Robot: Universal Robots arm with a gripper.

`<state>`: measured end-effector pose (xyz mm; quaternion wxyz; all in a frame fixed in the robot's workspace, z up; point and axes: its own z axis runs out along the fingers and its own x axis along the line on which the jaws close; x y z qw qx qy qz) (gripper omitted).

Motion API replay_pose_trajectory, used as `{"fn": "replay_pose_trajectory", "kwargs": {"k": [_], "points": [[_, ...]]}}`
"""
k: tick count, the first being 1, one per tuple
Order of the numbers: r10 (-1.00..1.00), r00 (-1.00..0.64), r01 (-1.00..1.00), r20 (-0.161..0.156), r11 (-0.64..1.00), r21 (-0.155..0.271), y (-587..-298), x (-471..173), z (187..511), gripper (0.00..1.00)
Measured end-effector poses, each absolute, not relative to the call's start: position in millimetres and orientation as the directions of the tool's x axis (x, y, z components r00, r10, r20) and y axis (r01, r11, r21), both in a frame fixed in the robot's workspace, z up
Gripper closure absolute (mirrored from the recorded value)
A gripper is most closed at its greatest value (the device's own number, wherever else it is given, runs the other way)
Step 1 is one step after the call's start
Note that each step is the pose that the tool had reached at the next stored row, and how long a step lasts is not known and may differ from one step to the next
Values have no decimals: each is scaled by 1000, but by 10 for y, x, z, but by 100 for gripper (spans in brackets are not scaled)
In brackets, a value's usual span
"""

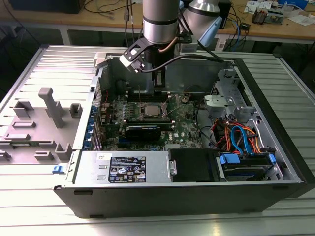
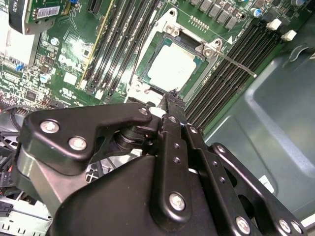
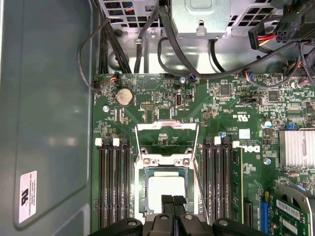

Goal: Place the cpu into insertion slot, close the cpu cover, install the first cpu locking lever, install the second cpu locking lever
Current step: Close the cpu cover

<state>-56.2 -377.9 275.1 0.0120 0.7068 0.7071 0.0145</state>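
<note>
My pincer (image 3: 173, 200), fingers pressed together, hangs just over the edge of the cpu (image 3: 166, 188), which lies in the insertion slot (image 3: 143, 192) with the cpu cover (image 3: 167, 126) swung open.

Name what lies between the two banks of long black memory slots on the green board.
In the first wrist view, the square silver-rimmed insertion slot lies there, the small silvery-grey square cpu seated in it.
</note>
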Motion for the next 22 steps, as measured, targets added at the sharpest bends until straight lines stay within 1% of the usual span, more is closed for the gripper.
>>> {"fn": "replay_pose_trajectory", "kwargs": {"k": [22], "points": [[1000, -1, 999, 4, 0, 38, -3779, -480, 2749, 89]]}}
